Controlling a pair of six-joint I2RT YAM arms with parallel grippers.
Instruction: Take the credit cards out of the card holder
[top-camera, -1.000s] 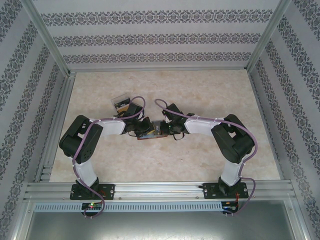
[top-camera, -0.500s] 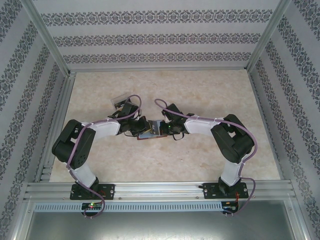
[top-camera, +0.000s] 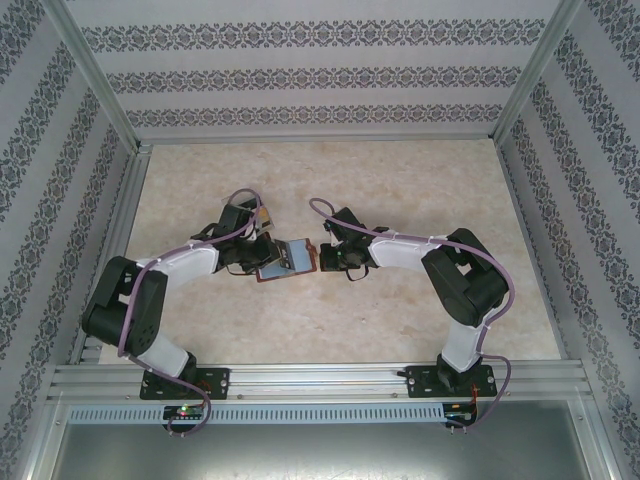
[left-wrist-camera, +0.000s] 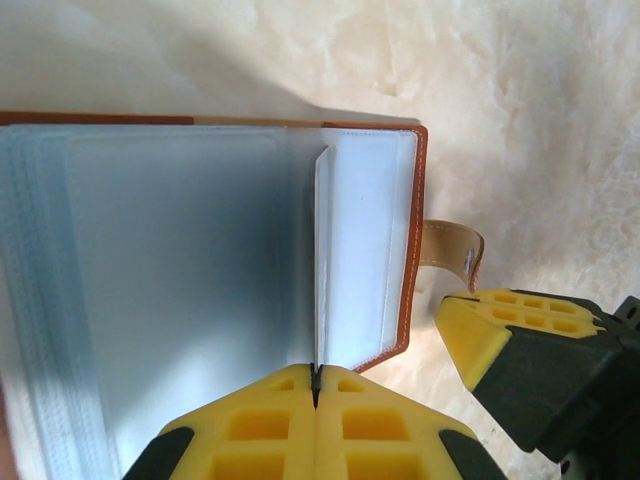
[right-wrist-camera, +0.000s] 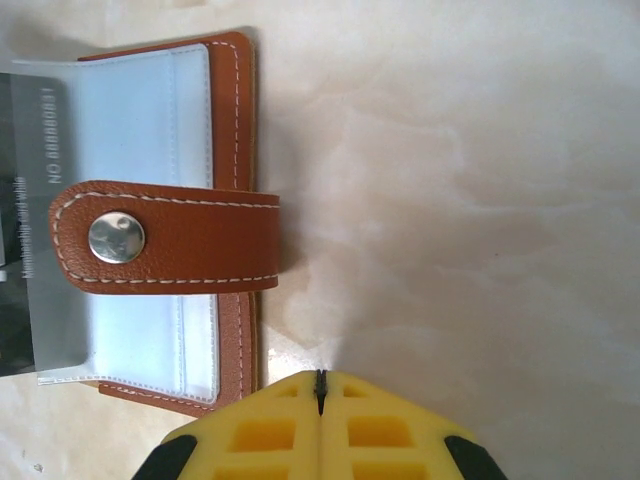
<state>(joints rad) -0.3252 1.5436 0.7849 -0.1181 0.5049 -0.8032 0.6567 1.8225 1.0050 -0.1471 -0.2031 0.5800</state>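
- Patterned walls (top-camera: 320, 70) box in the marble-look table (top-camera: 420, 180). Both arms reach to mid-table, and their wrists crowd the work from either side.
- The card holder (top-camera: 285, 257) lies open and flat mid-table between the two grippers, brown cover down and blue-grey sleeves up.
- The left gripper (left-wrist-camera: 316, 372) is pinched tight on a card, drawing it out of the holder. That card stands up on edge from the stack.
- The right gripper (right-wrist-camera: 320, 380) is closed with nothing in it, tips low over the table just beside the holder's edge on the strap side.
- The strap (right-wrist-camera: 165, 240) with its metal snap (right-wrist-camera: 116, 238) sticks up and out from the holder's edge.
- Contents: a grey card (right-wrist-camera: 25, 300) with a printed number sits in the sleeves. I can't tell how many other cards there are.
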